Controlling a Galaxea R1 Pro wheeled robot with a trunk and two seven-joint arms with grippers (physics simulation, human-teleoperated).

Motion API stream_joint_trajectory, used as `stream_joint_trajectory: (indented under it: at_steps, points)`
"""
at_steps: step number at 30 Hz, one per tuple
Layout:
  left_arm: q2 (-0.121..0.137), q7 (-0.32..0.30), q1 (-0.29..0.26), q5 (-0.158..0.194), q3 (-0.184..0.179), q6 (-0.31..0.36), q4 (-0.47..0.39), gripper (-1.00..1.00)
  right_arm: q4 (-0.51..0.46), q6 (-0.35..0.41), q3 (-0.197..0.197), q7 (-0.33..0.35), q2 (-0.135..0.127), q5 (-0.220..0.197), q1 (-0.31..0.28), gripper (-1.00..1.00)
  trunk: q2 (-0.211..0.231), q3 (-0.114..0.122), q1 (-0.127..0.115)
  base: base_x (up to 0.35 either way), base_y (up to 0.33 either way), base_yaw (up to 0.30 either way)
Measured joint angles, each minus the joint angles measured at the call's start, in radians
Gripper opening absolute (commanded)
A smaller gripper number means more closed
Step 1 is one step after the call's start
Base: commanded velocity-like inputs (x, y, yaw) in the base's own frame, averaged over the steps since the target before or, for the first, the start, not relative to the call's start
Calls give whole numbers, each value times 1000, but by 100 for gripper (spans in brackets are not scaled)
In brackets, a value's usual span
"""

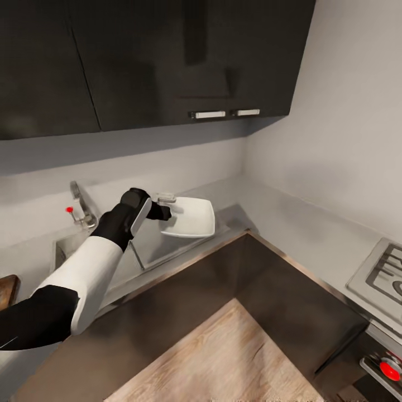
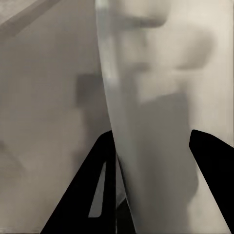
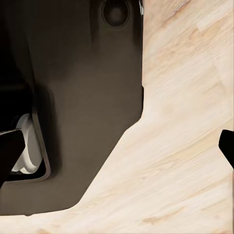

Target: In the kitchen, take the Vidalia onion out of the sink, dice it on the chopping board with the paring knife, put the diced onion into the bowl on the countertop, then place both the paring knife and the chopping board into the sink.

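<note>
Head view: the left arm reaches out over the grey countertop (image 1: 290, 218), and the left gripper (image 1: 162, 212) grips the near-left rim of the white bowl (image 1: 192, 216). The bowl sits tilted over the flat drainboard of the sink (image 1: 156, 245), just right of the chrome tap (image 1: 81, 206) with its red knob. A corner of the wooden chopping board (image 1: 8, 290) shows at the left edge of the counter. A stove (image 1: 382, 279) sits at the far right.

Left wrist view: the two dark fingers (image 2: 87, 195) stand either side of the bowl's thin rim (image 2: 109, 97), clamped on it.

Right wrist view: the right gripper (image 3: 122, 146) points down at the pale wood floor (image 3: 185, 122) beside the robot's dark base, its fingertips wide apart at the picture's edges.
</note>
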Motion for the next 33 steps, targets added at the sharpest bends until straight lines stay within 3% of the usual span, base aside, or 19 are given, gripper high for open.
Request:
stream_joint_trajectory:
  at_steps: [33]
  points:
    - [39,-2,0,2,3,0,-1,-100,0,0,-1,1,-2,-1,0,100,0,33,0,-267,192,243]
